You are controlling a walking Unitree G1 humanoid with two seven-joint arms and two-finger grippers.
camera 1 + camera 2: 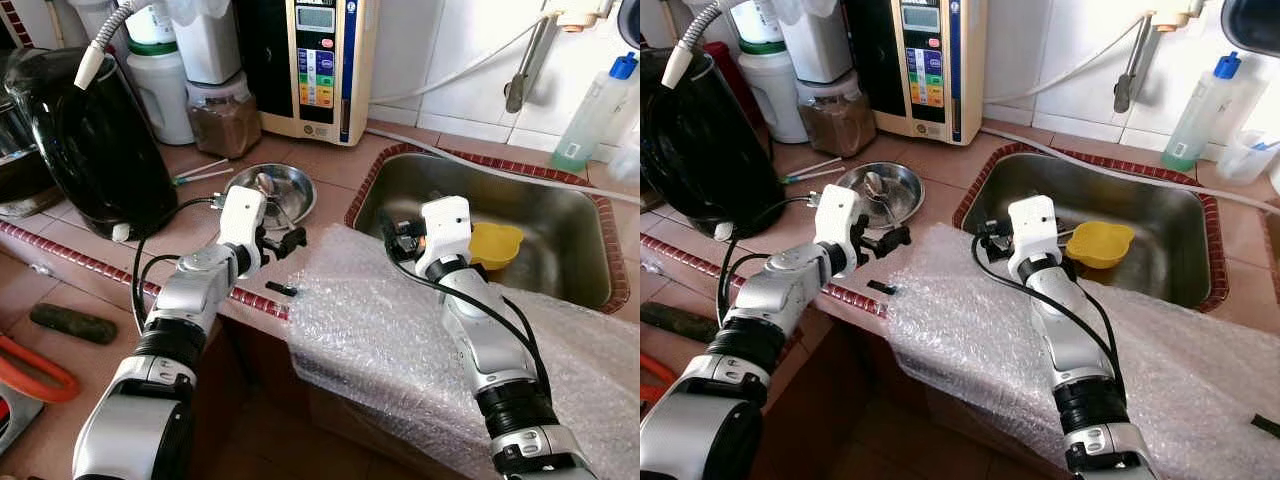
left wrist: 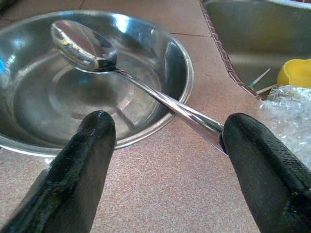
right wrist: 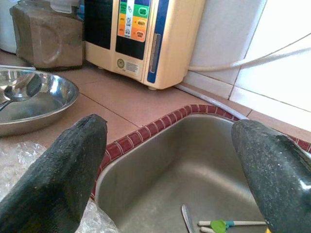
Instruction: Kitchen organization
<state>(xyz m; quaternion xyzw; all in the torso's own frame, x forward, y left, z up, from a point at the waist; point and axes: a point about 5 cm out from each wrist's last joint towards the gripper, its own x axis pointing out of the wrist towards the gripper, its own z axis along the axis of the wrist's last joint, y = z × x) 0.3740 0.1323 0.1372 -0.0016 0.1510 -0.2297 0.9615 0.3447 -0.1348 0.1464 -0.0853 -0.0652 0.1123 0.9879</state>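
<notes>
Left gripper [image 2: 165,141] stood spread wide at the front of the counter, just before the steel bowl [image 1: 290,180], its fingers [image 2: 82,160] straddling the handle of the spoon [image 2: 85,46]; one finger appeared to touch or cover the handle's end, the other stood clear, so nothing was yet gripped. Spoon: bowl end resting inside the steel bowl, handle laid over the rim and projecting toward the counter's front edge. Right gripper [image 3: 170,160]: likewise wide apart, holding nothing, poised over the near left corner of the sink [image 1: 560,215], above the sheet of bubble wrap [image 1: 400,320] draped over the counter's front edge. Sink contents: a yellow dish [image 1: 495,243] toward the right, a small utensil and coloured sticks on the floor. Risks, as judged: closing on the thin, slick handle off-centre could pivot the spoon on the rim and flick it out, or tip and skate the light bowl across the tile; a grip too near the handle's end might let the spoon droop and slip. Bubble wrap lay close beside the left gripper and could snag a finger or slide off the edge. Jar stood well behind, near the counter's back; kettle stood to the left, near the front edge.
</notes>
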